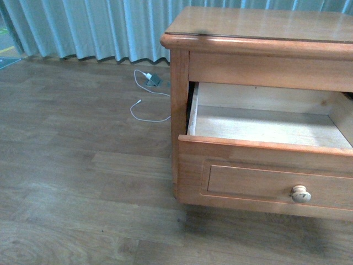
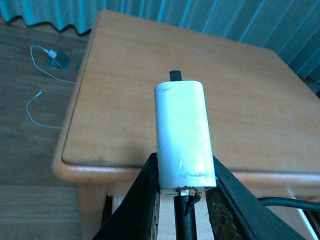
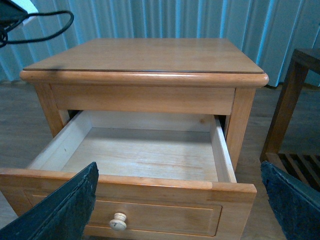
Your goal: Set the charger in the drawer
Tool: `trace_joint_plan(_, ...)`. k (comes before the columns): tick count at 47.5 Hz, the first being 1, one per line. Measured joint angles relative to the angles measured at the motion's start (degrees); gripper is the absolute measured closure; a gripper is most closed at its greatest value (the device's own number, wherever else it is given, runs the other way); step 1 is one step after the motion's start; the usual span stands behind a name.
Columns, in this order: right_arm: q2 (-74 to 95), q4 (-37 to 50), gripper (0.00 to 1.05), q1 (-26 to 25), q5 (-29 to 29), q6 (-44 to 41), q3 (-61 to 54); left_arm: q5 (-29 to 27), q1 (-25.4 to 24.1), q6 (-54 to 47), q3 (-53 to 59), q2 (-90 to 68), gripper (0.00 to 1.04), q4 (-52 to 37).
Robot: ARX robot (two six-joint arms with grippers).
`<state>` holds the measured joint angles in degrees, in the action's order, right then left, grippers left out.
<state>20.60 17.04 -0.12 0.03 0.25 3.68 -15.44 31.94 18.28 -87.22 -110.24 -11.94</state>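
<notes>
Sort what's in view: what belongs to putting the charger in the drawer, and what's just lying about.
For the job: charger, clamped in the left gripper; drawer, pulled open and empty.

Lying about: thin white cable on the floor by the curtain; dark wooden rack beside the cabinet.

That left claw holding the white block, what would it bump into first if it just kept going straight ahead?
Most likely the cabinet's wooden top: the left gripper, shut on the charger, points at it from above, not at the open drawer. Depth is hard to judge.
</notes>
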Motion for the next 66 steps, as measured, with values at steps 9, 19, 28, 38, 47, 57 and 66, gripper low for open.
trace_joint_plan(9, 0.0, 0.0, 0.08, 0.0, 0.0, 0.0, 0.0, 2.3, 1.4, 0.4, 8.0, 0.7, 0.82, -0.4)
trace_joint_plan(19, 0.0, 0.0, 0.08, 0.0, 0.0, 0.0, 0.0, 3.7, 2.4, 2.5, 7.7, -2.8, 0.82, 0.9)
trace_joint_plan(28, 0.0, 0.0, 0.08, 0.0, 0.0, 0.0, 0.0, 3.6, 3.4, 5.0, 2.5, -10.4, 0.82, 3.4)
trace_joint_plan(38, 0.0, 0.0, 0.08, 0.0, 0.0, 0.0, 0.0, 3.4, 4.3, 7.5, -4.9, -17.9, 0.71, 6.5)
trace_joint_plan(47, 0.0, 0.0, 0.08, 0.0, 0.0, 0.0, 0.0, -0.8, 5.2, 7.3, -5.3, -17.0, 0.32, 5.5)
trace_joint_plan(57, 0.0, 0.0, 0.08, 0.0, 0.0, 0.0, 0.0, -1.5, 3.0, 4.3, 3.9, -6.4, 0.05, 1.5)
trace_joint_plan(66, 0.0, 0.0, 0.08, 0.0, 0.0, 0.0, 0.0, -1.5, -2.4, 1.2, 17.4, 11.2, 0.06, -3.0)
